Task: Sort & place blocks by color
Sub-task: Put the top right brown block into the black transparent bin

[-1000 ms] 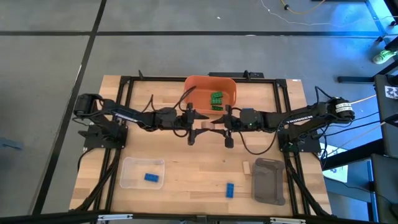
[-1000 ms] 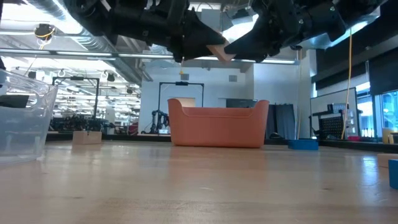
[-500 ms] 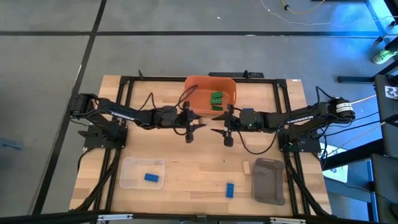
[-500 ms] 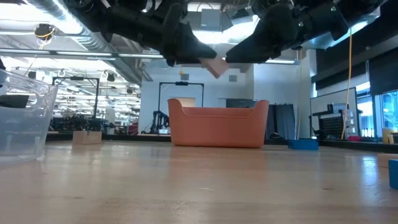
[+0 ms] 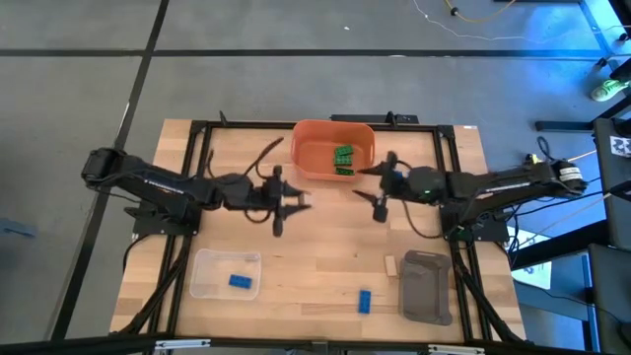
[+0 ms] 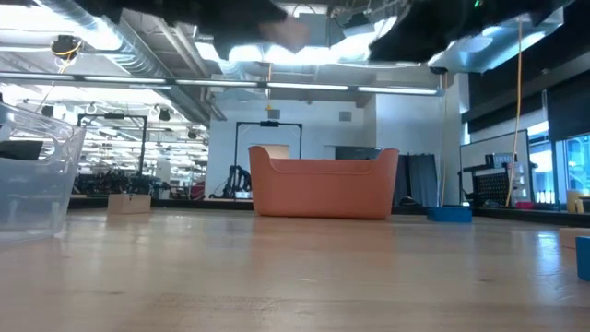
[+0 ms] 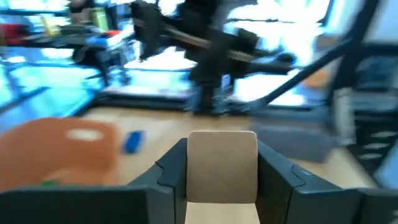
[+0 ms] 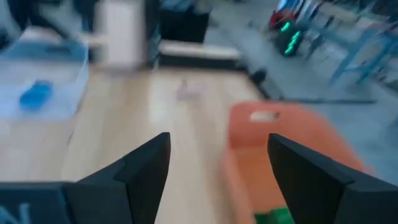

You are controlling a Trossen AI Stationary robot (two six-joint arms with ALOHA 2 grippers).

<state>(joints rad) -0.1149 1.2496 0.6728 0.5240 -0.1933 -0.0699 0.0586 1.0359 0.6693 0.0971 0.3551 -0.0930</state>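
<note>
My left gripper (image 5: 296, 202) hovers left of the table's middle, shut on a tan block (image 7: 222, 165), which also shows as a blur in the low view (image 6: 290, 32). My right gripper (image 5: 363, 185) hangs open to its right, near the orange bin (image 5: 308, 138); nothing lies between its fingers (image 8: 146, 171). Green blocks (image 5: 342, 158) lie in the bin. One blue block (image 5: 240, 282) lies in the clear tray (image 5: 202, 286). Another blue block (image 5: 364, 301) and a second tan block (image 5: 390, 264) rest on the table. My left gripper pinches the tan block between its two fingers, one on each of two opposite sides (image 7: 198, 177). The fingers come level from the table's left. The block is lifted clear of the table.
A grey tray (image 5: 426, 286) sits at the near right, beside the loose tan block. The orange bin stands at the far middle, the clear tray at the near left. Bare wood lies between the trays and under both arms.
The tan block, held between both grippers a second ago, now stays with my left gripper, which shut on it. My right gripper opened and let go. The arms drew apart and rose, the left toward the table's left with the block, the right toward the right.
</note>
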